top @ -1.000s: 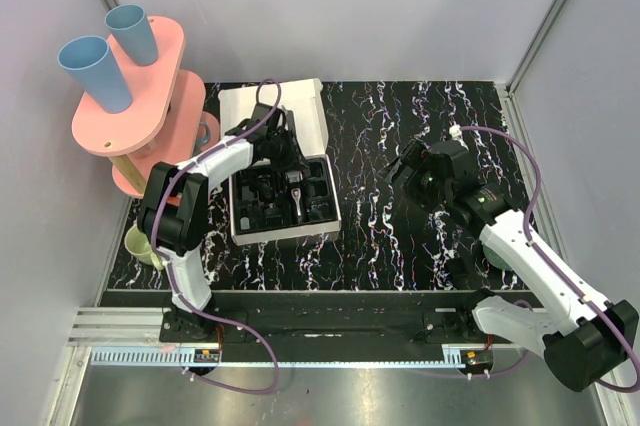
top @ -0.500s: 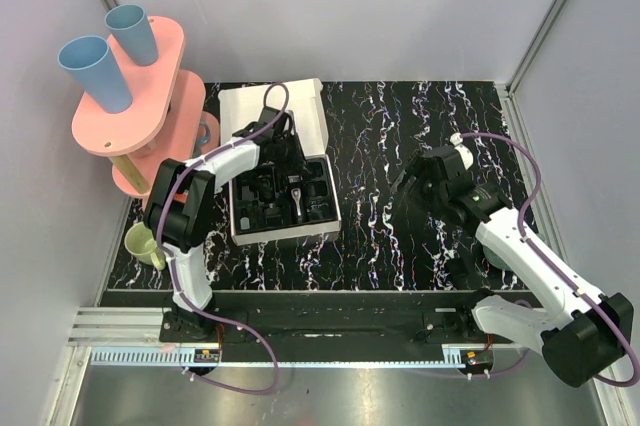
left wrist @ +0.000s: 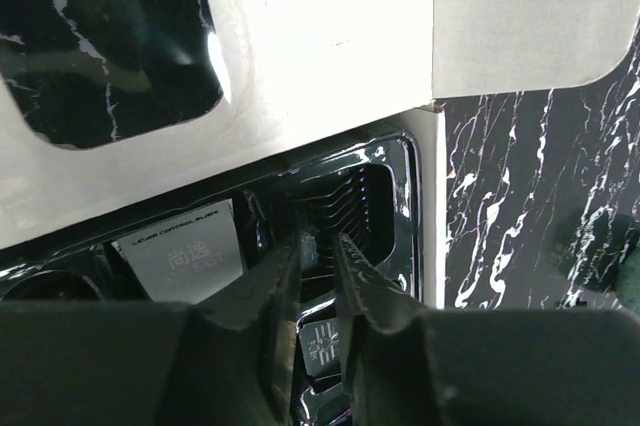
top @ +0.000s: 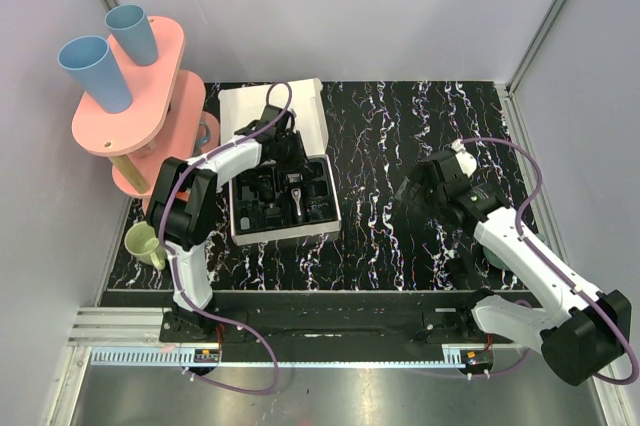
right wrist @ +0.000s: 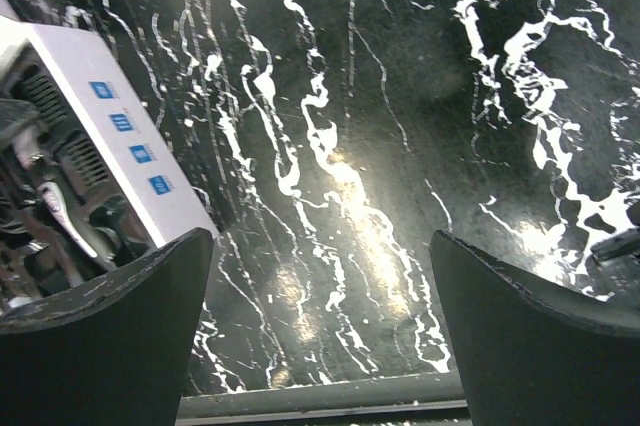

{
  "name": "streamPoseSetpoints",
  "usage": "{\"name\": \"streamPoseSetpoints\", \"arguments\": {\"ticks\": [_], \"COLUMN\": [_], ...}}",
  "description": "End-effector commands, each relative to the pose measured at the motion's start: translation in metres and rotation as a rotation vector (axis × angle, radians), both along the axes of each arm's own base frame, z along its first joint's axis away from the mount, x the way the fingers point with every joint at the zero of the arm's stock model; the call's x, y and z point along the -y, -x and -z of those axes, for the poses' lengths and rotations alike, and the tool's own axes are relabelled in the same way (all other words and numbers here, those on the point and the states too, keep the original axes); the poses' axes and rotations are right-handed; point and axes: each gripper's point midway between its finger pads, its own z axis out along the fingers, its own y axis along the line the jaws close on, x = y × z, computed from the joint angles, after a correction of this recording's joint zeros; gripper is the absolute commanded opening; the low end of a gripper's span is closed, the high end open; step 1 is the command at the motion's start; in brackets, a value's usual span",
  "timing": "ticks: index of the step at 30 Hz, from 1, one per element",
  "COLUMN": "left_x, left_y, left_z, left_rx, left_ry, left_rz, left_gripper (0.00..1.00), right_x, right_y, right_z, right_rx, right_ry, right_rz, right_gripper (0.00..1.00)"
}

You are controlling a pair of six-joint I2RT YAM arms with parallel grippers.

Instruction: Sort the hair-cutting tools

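Black marble-patterned table [top: 400, 246] with white veins, walled in pale grey, two arms bolted at its near edge. Right arm rises from the near right corner and stretches toward mid-table. The right gripper [top: 413, 186] hangs over bare tabletop, fingers [right wrist: 110, 316] spread wide and holding nothing. Green mug [top: 143, 244] stands by the left edge. Left arm folds sharply at the elbow and reaches over a white cardboard box [top: 270, 239] left of centre. Its black moulded tray [top: 325, 186] holds the slim clipper [top: 297, 196], grey head, in a middle slot, with black comb attachments [left wrist: 345, 196] in other pockets. Left gripper [left wrist: 318, 241] points down into a pocket at the tray's far end, fingers a narrow slit apart over ribbed comb teeth; whether they pinch anything cannot be told. Box lid [top: 262, 106] lies open beyond. Pink two-tier stand [top: 150, 96] with two blue cups [top: 95, 71] sits far left
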Motion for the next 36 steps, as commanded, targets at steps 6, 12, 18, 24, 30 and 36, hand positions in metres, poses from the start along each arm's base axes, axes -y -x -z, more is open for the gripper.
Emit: {"name": "streamPoseSetpoints", "arguments": {"ticks": [6,12,18,24,30,36], "left_x": [-0.018,-0.041,-0.085,-0.135,-0.168,-0.166], "left_y": [0.004,0.049,0.097,0.129,0.142,0.138], "left_z": [-0.112,-0.167,-0.181,-0.164,-0.158,-0.17], "left_rx": [0.273,0.4,0.471,0.468,0.505,0.545], "left_ry": [0.017,0.021,-0.049,-0.225,-0.328,-0.313], "left_rz": [-0.046,-0.048,-0.119,-0.211,-0.301,-0.305], "left_gripper": [0.43,0.7,0.99,0.99,0.99,0.99], "right_x": [0.027,0.051,0.093,0.114,0.13,0.131], "right_y": [0.026,0.052,0.077,0.088,0.097,0.081], "right_z": [0.032,0.06,0.073,0.07,0.071,0.084], "right_rx": [-0.126,-0.278,-0.379,-0.4,-0.418,-0.407], "right_ry": [0.121,0.153,0.195,0.175,0.122,-0.027], "right_rz": [0.024,0.131,0.4,0.566,0.728,0.823], "right_gripper": [1.0,1.0,1.0,1.0,0.95,0.89]}}
